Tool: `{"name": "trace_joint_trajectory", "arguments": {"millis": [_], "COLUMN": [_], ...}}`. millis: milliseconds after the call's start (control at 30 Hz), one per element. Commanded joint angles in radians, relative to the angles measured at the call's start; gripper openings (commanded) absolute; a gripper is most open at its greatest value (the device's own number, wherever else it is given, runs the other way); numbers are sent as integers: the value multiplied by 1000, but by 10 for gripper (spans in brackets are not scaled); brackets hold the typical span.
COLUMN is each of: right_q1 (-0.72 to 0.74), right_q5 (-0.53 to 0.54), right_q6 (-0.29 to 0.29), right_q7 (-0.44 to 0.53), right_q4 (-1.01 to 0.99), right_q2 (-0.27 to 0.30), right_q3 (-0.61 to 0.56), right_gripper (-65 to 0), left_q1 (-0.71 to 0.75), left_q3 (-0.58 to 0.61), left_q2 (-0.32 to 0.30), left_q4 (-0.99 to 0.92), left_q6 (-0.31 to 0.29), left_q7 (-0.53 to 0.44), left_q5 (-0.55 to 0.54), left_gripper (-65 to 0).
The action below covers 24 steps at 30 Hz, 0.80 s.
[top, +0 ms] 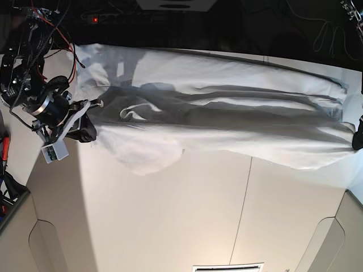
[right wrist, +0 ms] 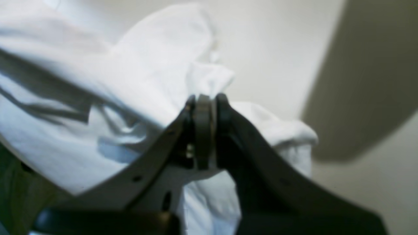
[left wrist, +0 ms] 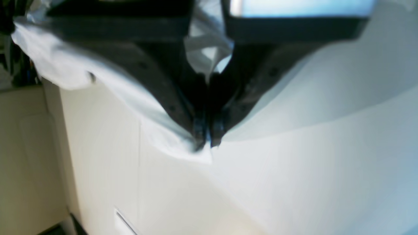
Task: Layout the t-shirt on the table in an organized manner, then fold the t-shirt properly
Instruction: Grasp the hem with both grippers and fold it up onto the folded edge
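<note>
shirt: t-shirt (top: 227, 122) stretched long across the far side of the worktop (top: 170, 215), still rumpled
left tool (left wrist: 206, 140): pinched onto shirt cloth
right tool (right wrist: 204, 104): clamped on a bunched edge
progress: layout half done, folding not started

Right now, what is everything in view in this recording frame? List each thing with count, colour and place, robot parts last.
t-shirt: one, white, stretched out sideways between the two arms above the far part of the table, wrinkled, one sleeve hanging down near the right arm.
table: one, matte white, fills the lower part of the base view, with a thin dark seam running across it.
cables: several, red and black, at the right arm's base in the base view's upper left corner.
left gripper: one, black, shut on an edge of the t-shirt.
right gripper: one, black, shut on a bunched fold of the t-shirt.
</note>
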Motion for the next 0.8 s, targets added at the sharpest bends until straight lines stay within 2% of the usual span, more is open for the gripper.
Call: {"name": "trace_joint_trajectory", "arguments": {"millis": [0,167,300,467,700,733,767], "right_q1": [2,-48,-87,-126,-159,-159,-159], "right_q5": [14,74,98,101,58,59,60], "right_q6": [-1,-2,-1,-2,-5,-5,-5], "right_q7": [3,-25,-63,-77,-78,-77,-77], "right_q4": [30,47,47,47,44,44,44], "right_q2": [10,10,10,10,10,10,10], "right_q3": [16,63,77,77,77,77,77], "right_gripper": [-650,-650,-650,-650,-650,-650,-550], "left_q1": [3,65,113,136,135,135,135], "left_q3": [-13,-15,-16,-16,-15,-15,-15], "left_q2": [-28,-27,-27,-27,-27,-27,-27], "left_q4": [18,18,18,18,18,18,18], "left_q6": [-12,-12,-12,-12,-12,-12,-12], "left_q7": [-1,105,146,150,150,150,149], "left_q5": [-50,-167,-212,-201,-126,-127,-127], "left_gripper": [-650,-650,-650,-650,-650,-608,-521]}}
